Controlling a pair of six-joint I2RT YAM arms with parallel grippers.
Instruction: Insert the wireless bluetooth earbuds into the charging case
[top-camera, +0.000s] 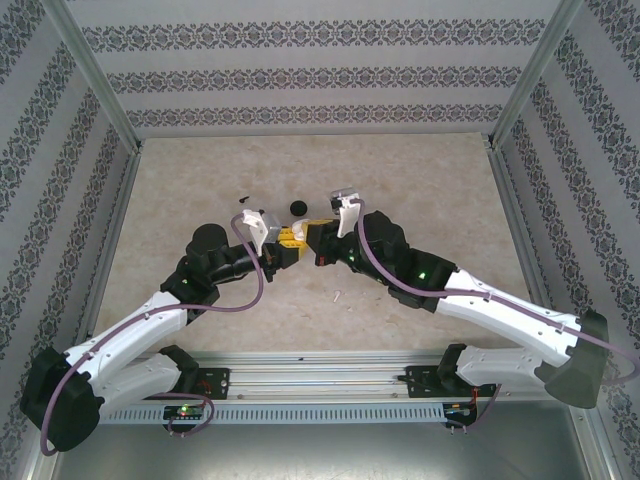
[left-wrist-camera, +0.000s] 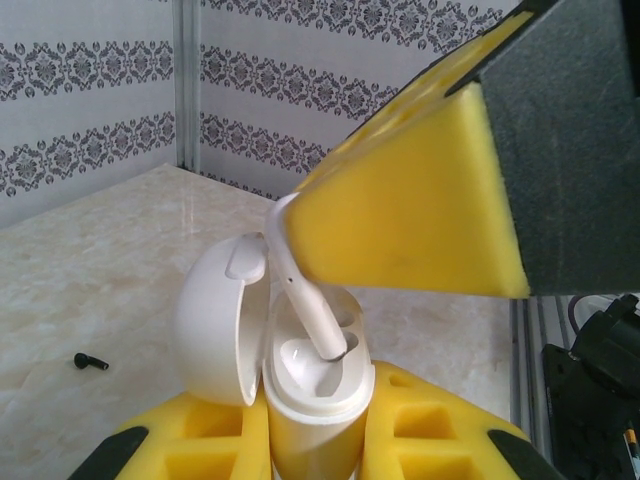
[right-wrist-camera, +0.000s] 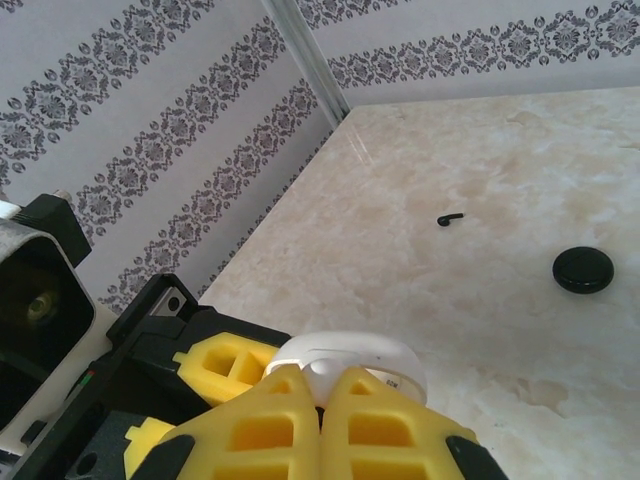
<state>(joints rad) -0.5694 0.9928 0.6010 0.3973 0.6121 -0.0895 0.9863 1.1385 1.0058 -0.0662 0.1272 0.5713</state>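
1. Your left gripper (left-wrist-camera: 315, 440) has its yellow foam fingers drawn in narrow around the lower body of the small white glossy plastic charging case (left-wrist-camera: 315, 405) and holds it upright. The case's rounded lid (left-wrist-camera: 215, 320) stands open, swung to the left in the left wrist view.
2. Your right gripper (right-wrist-camera: 320, 385) has its fingers pinched together on the head of a tiny white plastic earbud (left-wrist-camera: 310, 310). The thin stem slants down, and its tip sits inside one well of the case.
3. In the top view, your two grippers meet tip to tip over the middle of the beige marbled table (top-camera: 200, 170).
4. A second tiny white earbud (top-camera: 337, 297) lies on the table, on the near side of the grippers and apart from them.
5. A flat round black disc (right-wrist-camera: 583, 270) and a small bent black piece (right-wrist-camera: 450, 218) lie on the table beyond the grippers, apart from each other.
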